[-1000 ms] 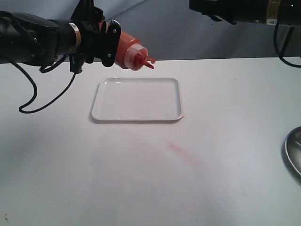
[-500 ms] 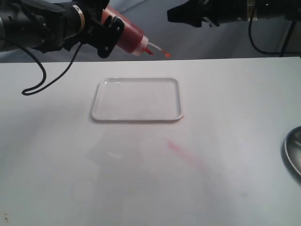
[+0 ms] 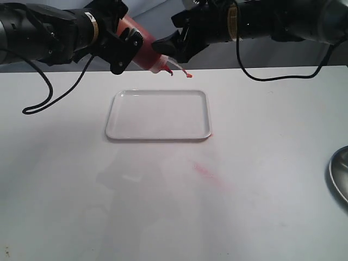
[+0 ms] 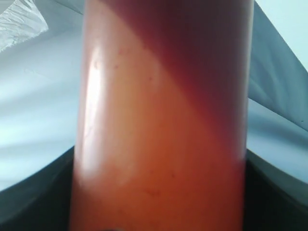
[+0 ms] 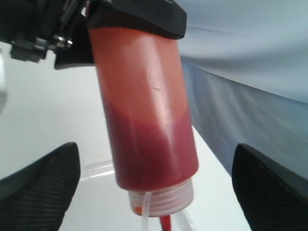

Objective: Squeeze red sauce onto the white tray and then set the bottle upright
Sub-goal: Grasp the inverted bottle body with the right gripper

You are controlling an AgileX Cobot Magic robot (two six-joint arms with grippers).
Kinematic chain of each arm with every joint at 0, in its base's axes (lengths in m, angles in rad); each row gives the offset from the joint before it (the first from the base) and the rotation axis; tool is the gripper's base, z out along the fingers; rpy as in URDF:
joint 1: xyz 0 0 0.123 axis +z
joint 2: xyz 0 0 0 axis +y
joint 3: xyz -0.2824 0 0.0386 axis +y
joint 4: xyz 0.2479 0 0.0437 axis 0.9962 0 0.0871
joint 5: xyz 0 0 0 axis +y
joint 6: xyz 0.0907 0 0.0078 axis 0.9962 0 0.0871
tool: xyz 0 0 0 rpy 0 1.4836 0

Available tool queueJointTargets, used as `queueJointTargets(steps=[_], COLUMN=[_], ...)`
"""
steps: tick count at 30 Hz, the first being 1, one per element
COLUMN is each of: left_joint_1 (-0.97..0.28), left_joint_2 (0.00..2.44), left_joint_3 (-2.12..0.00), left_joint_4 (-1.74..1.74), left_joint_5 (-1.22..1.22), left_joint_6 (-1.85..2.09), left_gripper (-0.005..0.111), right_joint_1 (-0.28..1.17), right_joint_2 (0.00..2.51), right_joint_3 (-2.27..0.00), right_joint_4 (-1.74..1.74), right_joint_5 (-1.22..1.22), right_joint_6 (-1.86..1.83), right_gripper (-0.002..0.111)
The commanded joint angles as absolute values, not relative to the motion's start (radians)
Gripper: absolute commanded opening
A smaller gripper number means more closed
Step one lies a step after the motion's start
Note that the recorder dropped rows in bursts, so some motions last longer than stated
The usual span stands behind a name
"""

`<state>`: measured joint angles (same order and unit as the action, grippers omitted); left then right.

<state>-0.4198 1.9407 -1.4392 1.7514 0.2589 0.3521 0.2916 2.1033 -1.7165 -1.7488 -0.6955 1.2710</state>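
Clamping the bottle nozzle-down, left arm aloft.

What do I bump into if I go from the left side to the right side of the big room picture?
left gripper → bottle → right gripper → metal dish

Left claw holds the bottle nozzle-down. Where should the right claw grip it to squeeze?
Grip the bottle on its barrel just above the threaded neck, where the red sauce has pooled. The left claw holds the base end, leaving that stretch bare. Bring the open right claw in from the exterior view's right, straddling the cylinder.
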Motion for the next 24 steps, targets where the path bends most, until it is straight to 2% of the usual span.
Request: queueJointTargets(steps=[1,11,18,24], left_joint_1=[-0.425,-0.453,-0.458,-0.458], left_joint_2=[1.925,1.925,1.923,1.923], left_joint_3=[-1.443,-1.434,-1.434,-1.434], left_joint_4=[1.744,1.744,1.744,1.744], left_joint_5=[0.293,0.286,0.292,0.292], left_joint_6=[0.352,0.373,0.373,0.373], left_gripper=[0.0,0.0,0.0,0.0], right_joint_1=[0.32,0.419,0.468,0.469], right_joint_2=[2.122,2.141,2.155,2.16], right_joint_3=[-1.713,-1.711,-1.711,-1.711], right_joint_4=[-1.744,-1.744,-1.744,-1.744], right_joint_5=[-0.615,-0.532,-0.357,-0.364], right_joint_6=[1.184,1.182,1.182,1.248], right_gripper=[0.079,0.078,0.078,0.072])
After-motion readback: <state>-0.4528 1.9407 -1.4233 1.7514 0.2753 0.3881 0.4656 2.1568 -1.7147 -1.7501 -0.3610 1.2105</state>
